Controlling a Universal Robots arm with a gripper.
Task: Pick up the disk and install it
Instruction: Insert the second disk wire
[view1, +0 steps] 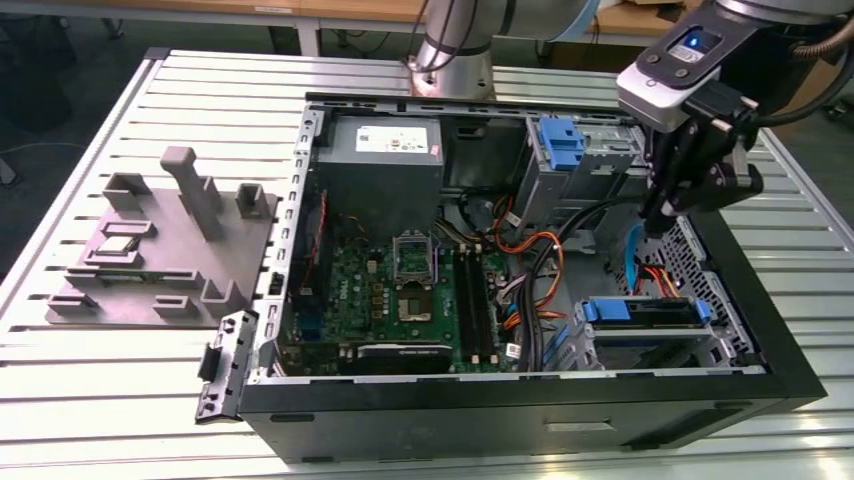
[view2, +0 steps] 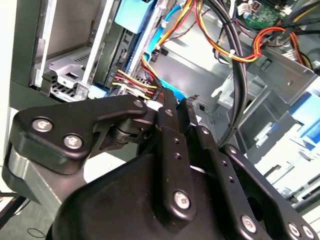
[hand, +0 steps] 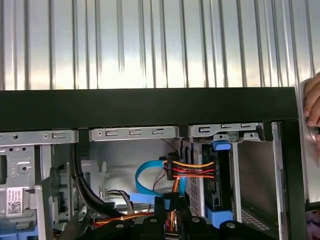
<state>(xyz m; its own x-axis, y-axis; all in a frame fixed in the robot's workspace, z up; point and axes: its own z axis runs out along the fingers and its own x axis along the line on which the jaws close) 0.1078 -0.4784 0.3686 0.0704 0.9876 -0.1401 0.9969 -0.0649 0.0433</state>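
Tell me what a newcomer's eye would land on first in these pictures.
An open computer case fills the slatted table, its green motherboard and tangled orange cables exposed. The black gripper hangs over the case's drive bay side, at the exterior view's right. A grey fixture sits beside the case.

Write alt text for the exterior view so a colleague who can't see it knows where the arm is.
The black gripper hangs inside the open black computer case near the exterior view's right wall, above blue and orange cables. Below it a blue-framed black disk sits in the drive bay. A grey plastic fixture stands on the slatted metal table at the exterior view's left.
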